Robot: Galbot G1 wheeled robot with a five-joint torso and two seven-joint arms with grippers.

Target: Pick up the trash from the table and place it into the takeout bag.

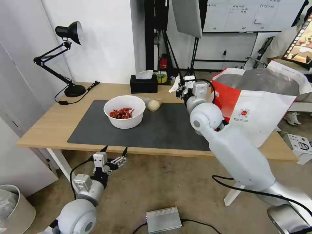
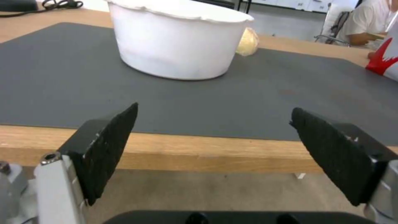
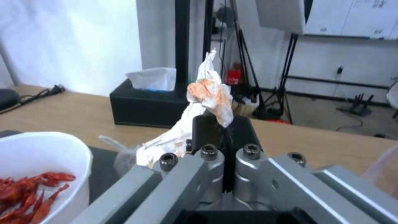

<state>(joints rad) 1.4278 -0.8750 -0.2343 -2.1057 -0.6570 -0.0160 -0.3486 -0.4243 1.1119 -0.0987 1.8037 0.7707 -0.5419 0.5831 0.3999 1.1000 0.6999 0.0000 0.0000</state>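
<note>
The fingers (image 3: 219,130) of the right gripper (image 1: 179,88) are pinched tight on the crumpled tissue (image 1: 175,85), which the head view shows lifted above the far part of the table (image 1: 52,123), just beside the open takeout bag (image 1: 256,107) standing at the robot's right. That same view has the left gripper (image 1: 114,150) below the near table edge, its fingers spread and holding nothing, with the white bowl (image 1: 124,111) of red scraps on the dark mat (image 1: 162,126), the bagged bun (image 1: 153,104) touching it on the right side, and the black tissue box (image 1: 144,84) and desk lamp (image 1: 65,58) behind. The left wrist view adds the wide gap between the two black pads (image 2: 110,146), the bowl's plain outer wall, and a sliver of the bag's red panel. The right wrist view alone reveals orange stains on the tissue and the chilli scraps (image 3: 33,193) up close.
</note>
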